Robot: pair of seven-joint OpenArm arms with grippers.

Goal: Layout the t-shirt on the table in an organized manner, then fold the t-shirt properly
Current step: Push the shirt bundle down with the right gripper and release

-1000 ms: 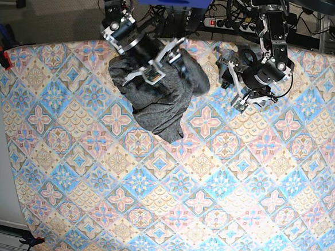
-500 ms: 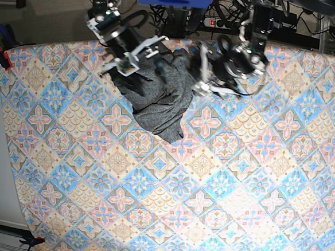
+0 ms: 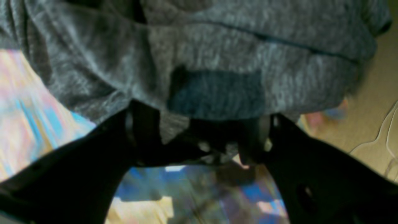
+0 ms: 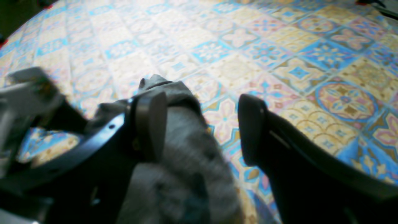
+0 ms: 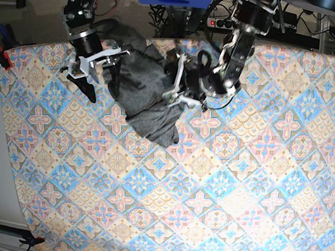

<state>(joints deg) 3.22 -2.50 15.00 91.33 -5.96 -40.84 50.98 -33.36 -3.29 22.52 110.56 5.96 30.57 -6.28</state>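
Dark heather-grey short-sleeved knit t-shirt [image 5: 146, 95] lies bunched in a crumpled heap on the surface [image 5: 219, 209], which is covered in a pastel pink/blue/beige tile-pattern cloth. The heap sits near the far edge, left of centre in the base view, with a tapered end trailing toward the middle of the surface. Not laid out, not folded.

Right pincer [image 5: 94, 63] is at the far-left side of the heap, jaws apart. Right wrist view: both dark fingers [image 4: 149, 124] spread wide, a ridge of grey fabric lies just beside the inside of one finger and bare cloth shows in the rest of the gap. Nothing clamped.

Left pincer [image 5: 179, 80] is at the heap's right side, pressed right up against the fabric. Left wrist view is blurred: jaws apart, grey fabric fills the upper frame and a flap hangs down into the gap between the fingers [image 3: 140, 130]. Cannot tell whether the flap touches the pads; no clamp visible.

No containers in view. Rest of the surface carries only the cloth.
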